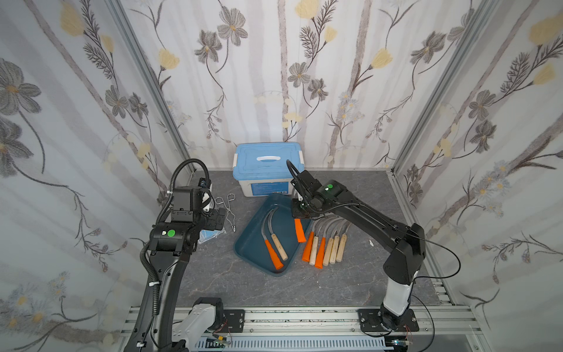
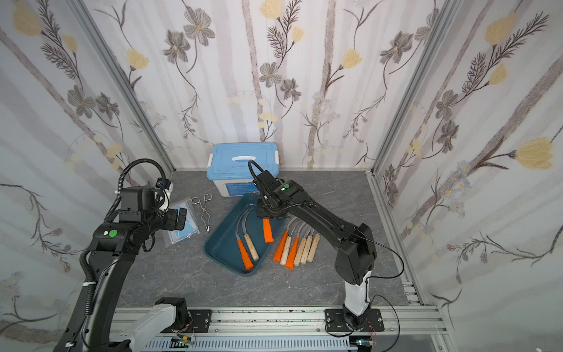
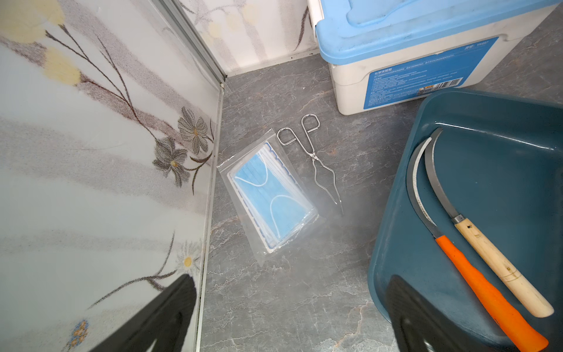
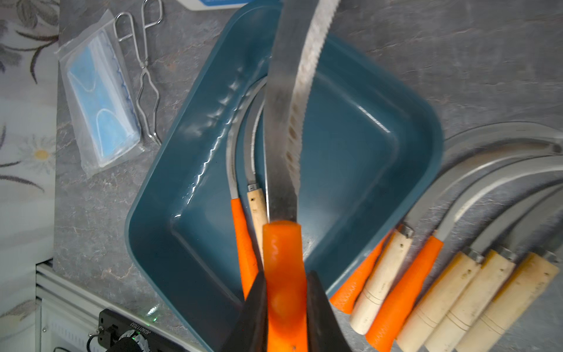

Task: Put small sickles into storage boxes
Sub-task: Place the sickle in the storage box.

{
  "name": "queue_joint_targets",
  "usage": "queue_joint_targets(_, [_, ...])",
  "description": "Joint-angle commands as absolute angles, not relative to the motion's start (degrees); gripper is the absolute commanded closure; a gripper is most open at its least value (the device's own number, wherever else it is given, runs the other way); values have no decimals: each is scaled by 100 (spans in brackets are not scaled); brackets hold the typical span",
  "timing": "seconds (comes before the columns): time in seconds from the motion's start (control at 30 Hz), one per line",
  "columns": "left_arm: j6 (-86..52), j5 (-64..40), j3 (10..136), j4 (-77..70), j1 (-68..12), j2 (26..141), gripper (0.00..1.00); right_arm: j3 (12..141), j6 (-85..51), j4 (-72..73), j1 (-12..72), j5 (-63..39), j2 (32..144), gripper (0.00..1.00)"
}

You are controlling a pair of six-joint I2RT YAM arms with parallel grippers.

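The right gripper (image 4: 286, 279) pinches the orange plastic handle of a small sickle (image 4: 281, 128) with a curved grey serrated blade. It hangs over the dark teal-blue rectangular plastic tray (image 1: 253, 243) at the centre of a top view. Two sickles (image 1: 274, 240) lie in the tray's left half, and six more (image 1: 326, 247) sit in a row just right of it. Lower toward the bare right half, blade parallel to theirs, and release low so the sickle cannot bounce over the shallow wall. The left gripper (image 3: 291, 279), jaws spread and empty, hovers centre-left.
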State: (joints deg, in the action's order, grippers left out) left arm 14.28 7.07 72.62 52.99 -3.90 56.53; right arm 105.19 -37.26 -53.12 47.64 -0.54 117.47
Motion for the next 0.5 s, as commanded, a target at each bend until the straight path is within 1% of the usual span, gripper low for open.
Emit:
queue_joint_targets(0.0, [1371, 738, 7260, 5255, -392, 5669, 0, 10762, -3806, -5271, 4966, -319, 11979, 100])
queue_joint_targets(0.2, [1287, 773, 7320, 5291, -387, 5678, 0, 11111, -3832, -5286, 5198, -654, 12428, 100])
queue_joint_targets(0.47, [1259, 756, 7390, 5379, -391, 5666, 0, 11002, -3882, -5320, 5256, -863, 12673, 100])
